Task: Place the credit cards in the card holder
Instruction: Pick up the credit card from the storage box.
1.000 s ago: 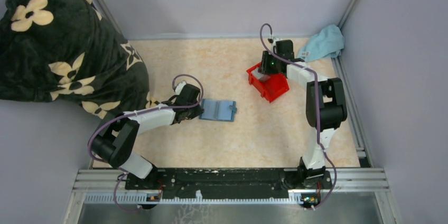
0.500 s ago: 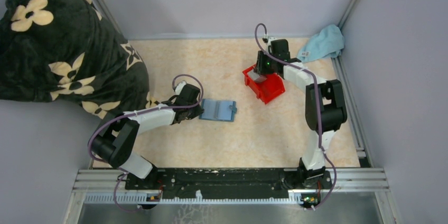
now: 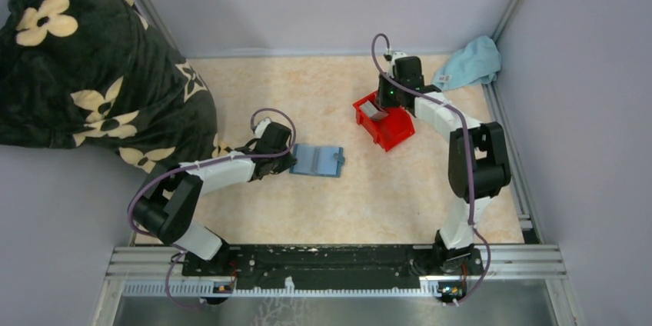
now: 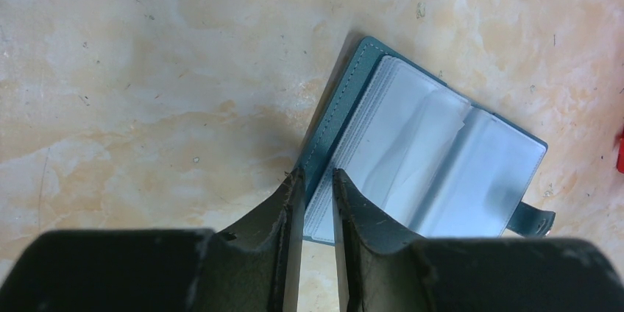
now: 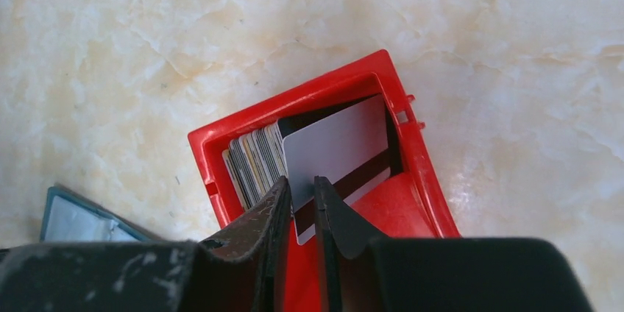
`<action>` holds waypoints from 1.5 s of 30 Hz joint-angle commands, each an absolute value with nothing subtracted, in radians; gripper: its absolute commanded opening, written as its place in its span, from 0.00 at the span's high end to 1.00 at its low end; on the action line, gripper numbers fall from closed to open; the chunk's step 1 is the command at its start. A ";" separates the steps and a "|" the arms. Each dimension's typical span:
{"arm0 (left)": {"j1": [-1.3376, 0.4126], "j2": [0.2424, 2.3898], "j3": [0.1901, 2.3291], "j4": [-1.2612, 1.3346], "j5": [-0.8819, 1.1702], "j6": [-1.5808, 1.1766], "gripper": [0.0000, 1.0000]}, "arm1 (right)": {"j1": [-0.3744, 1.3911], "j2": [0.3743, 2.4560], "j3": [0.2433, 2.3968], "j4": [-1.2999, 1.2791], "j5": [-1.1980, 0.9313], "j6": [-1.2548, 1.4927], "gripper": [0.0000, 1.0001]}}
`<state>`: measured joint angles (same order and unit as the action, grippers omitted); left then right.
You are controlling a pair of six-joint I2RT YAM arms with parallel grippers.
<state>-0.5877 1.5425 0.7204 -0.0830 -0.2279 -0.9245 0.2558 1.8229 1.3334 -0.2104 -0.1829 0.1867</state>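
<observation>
Right hand (image 5: pixel 302 185) was closed down to a thin gap, fingers closing on the near edge of one grey-silver flat credit card (image 5: pixel 338 143) with a dark stripe. The card stood tilted, lower part inside the red plastic bin (image 5: pixel 294 102). A stack of thin grey credit cards (image 5: pixel 254 161) stood on edge in the bin, just beside the tilted card. The bin sat on the pale marbled desk (image 3: pixel 307 95), just right of centre in the top view, near a light blue cloth (image 3: pixel 470 62) in the corner. Left hand (image 4: pixel 316 178) was narrowed to a slim gap, placed around the cover edge of the teal rectangular folding card holder (image 4: pixel 427 157). The card holder lay open on the desk, clear plastic sleeves up, strap tab (image 4: pixel 533 218) on the side away from the hand, well apart from the bin. A dark flowered blanket (image 3: pixel 77 57) lay at the desk's left.
</observation>
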 commanded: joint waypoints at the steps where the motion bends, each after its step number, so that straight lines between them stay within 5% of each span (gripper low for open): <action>1: -0.604 1.558 0.686 -0.184 -0.184 -0.926 0.73 | 0.288 1.729 1.328 -0.226 -0.053 0.134 0.85; 8: -0.611 1.523 0.699 -0.204 -0.200 -0.927 0.70 | 0.326 1.694 1.319 -0.251 0.180 0.084 1.00; 27: -0.612 1.364 0.878 -0.315 -0.314 -0.807 0.53 | 0.394 1.401 1.201 -0.267 0.324 0.100 1.00; 36: -0.612 1.262 0.886 -0.269 -0.208 -0.727 0.52 | 0.447 1.222 1.145 -0.400 0.015 0.168 1.00; 45: -0.612 1.107 0.750 0.042 0.143 -0.566 0.46 | 0.489 1.073 1.010 -0.450 -0.446 0.213 1.00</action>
<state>-0.6071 1.1278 0.7834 -0.1200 -0.0723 -0.6643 0.4587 1.1519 1.0618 -0.4416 -0.1886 0.1802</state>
